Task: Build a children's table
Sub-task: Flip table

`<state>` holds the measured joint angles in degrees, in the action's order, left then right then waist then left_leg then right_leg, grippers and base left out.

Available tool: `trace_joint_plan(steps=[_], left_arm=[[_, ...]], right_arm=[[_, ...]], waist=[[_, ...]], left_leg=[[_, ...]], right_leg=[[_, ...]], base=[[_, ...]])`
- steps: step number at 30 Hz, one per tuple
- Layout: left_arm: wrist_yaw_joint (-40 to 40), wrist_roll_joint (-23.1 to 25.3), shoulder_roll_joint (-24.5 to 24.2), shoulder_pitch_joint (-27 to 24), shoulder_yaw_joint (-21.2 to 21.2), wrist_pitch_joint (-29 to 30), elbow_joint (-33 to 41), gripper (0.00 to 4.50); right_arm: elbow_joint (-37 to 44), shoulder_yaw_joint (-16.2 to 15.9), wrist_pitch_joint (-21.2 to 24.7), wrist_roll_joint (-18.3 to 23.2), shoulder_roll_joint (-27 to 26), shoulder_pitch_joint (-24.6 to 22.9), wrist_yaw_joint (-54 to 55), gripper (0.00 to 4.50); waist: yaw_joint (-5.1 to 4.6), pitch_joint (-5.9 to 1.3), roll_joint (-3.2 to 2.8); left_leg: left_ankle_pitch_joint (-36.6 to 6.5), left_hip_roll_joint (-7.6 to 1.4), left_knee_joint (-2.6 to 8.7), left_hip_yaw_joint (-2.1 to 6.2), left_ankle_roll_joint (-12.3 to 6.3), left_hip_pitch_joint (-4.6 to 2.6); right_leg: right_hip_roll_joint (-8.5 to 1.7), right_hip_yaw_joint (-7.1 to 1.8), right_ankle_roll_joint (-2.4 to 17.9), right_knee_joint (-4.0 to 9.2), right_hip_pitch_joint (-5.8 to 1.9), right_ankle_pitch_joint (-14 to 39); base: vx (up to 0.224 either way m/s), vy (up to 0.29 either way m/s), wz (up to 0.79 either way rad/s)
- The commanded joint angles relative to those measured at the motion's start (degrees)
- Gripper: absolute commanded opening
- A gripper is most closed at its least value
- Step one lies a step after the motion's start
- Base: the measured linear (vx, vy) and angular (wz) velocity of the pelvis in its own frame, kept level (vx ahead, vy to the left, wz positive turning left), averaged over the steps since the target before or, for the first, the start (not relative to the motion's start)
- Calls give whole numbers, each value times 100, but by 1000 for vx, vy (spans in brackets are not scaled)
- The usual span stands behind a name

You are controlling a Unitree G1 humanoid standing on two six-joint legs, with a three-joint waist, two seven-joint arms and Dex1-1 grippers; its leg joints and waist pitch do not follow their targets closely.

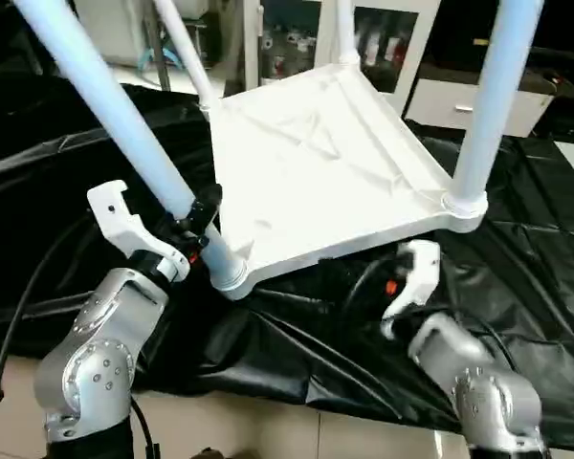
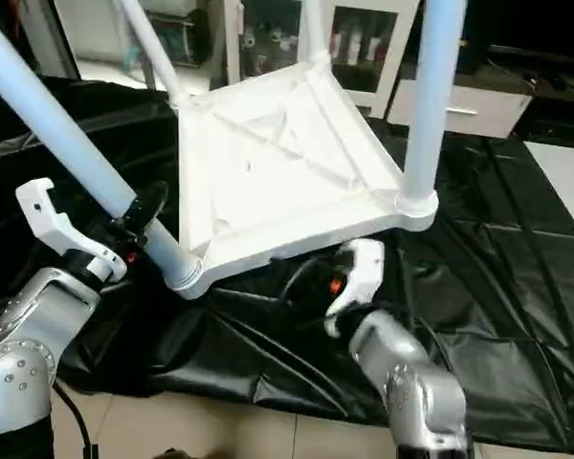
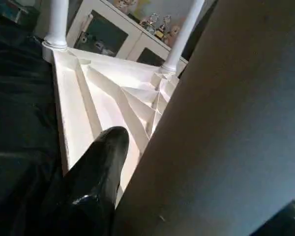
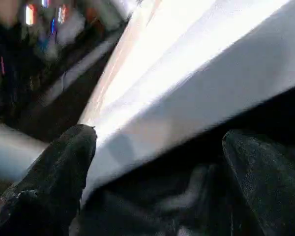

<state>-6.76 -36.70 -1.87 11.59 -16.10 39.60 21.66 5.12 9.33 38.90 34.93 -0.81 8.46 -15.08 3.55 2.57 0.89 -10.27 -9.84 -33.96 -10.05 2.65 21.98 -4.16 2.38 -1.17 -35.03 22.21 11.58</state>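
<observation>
The children's table lies upside down on a black sheet. Its white ribbed underside (image 1: pixel 316 163) faces up, and legs stand in its corner sockets. The near-left leg (image 1: pixel 124 115) slants up and to the left. My left gripper (image 1: pixel 196 229) is shut on that leg just above its socket; one black finger (image 3: pixel 98 167) lies against the leg (image 3: pixel 226 123). The near-right leg (image 1: pixel 493 96) stands upright. My right gripper (image 2: pixel 306 282) is open, low at the tabletop's front edge (image 4: pixel 196 93), with both fingers spread wide and nothing held.
The black sheet (image 1: pixel 517 249) covers the work surface, wrinkled along its near side. Light floor tiles (image 1: pixel 268 430) show at the near edge. White cabinets with glass doors (image 1: pixel 392 38) stand behind. Two far legs (image 1: pixel 187 48) rise at the tabletop's back corners.
</observation>
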Motion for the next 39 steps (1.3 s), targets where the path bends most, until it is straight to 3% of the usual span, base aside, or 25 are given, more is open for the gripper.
trace_joint_plan(steps=[1,5,6,9,15,18,20,25,26,39], left_arm=[[-8,-375,170,-22,-36,83,-7,242],[30,-465,161,-28,-62,96,2,242],[41,-484,156,-30,-65,94,1,242],[37,-497,149,-48,-60,101,28,242],[14,-492,148,-62,-71,112,43,242],[9,-498,136,-60,-91,110,50,242],[7,-497,132,-58,-95,108,51,242],[13,-506,131,-59,-105,101,59,242],[22,-513,129,-65,-108,97,69,242],[42,-482,120,-100,-143,70,73,241]], right_arm=[[-44,152,76,192,17,62,119,450],[-216,468,93,492,-143,307,334,450],[-320,623,116,600,-218,421,487,450],[-752,1078,154,930,-371,796,860,450],[-1263,1462,54,1186,-415,1212,1165,450],[-1461,1451,-67,1091,-382,1378,1113,450],[-1509,1448,-91,1083,-382,1417,1081,414],[-1656,1435,-93,1060,-354,1518,1034,381],[-1756,1453,-94,1085,-339,1582,1026,372],[-1846,1410,-314,1038,-259,1719,826,260]], waist=[[26,-294,-6],[22,-300,-6],[24,-299,15],[17,-301,4],[34,-332,11],[43,-332,21],[44,-329,13],[51,-329,29],[46,-330,59],[78,-343,45]], left_leg=[[-1322,-277,459,121,268,-111],[-1221,-267,461,116,312,-101],[-1227,-267,459,110,315,-100],[-1308,-265,459,109,354,-118],[-899,-254,424,86,332,-106],[-840,-250,419,78,315,-92],[-901,-253,424,78,324,-96],[-935,-258,427,79,330,-99],[-921,-258,426,77,318,-95],[-761,-256,404,67,232,-95]], right_leg=[[-314,-226,689,421,-158,935],[-317,-219,663,402,-172,788],[-316,-219,646,411,-174,817],[-329,-223,614,414,-151,1023],[-311,-208,632,355,-177,404],[-316,-207,647,350,-193,366],[-320,-206,643,359,-190,474],[-325,-209,607,365,-186,597],[-323,-207,607,365,-190,586],[-321,-203,673,341,-198,429]], base=[[0,0,0],[0,0,0],[0,0,0],[0,0,0],[0,0,0],[0,0,0],[0,0,0],[0,0,0],[0,0,0],[0,0,0]])
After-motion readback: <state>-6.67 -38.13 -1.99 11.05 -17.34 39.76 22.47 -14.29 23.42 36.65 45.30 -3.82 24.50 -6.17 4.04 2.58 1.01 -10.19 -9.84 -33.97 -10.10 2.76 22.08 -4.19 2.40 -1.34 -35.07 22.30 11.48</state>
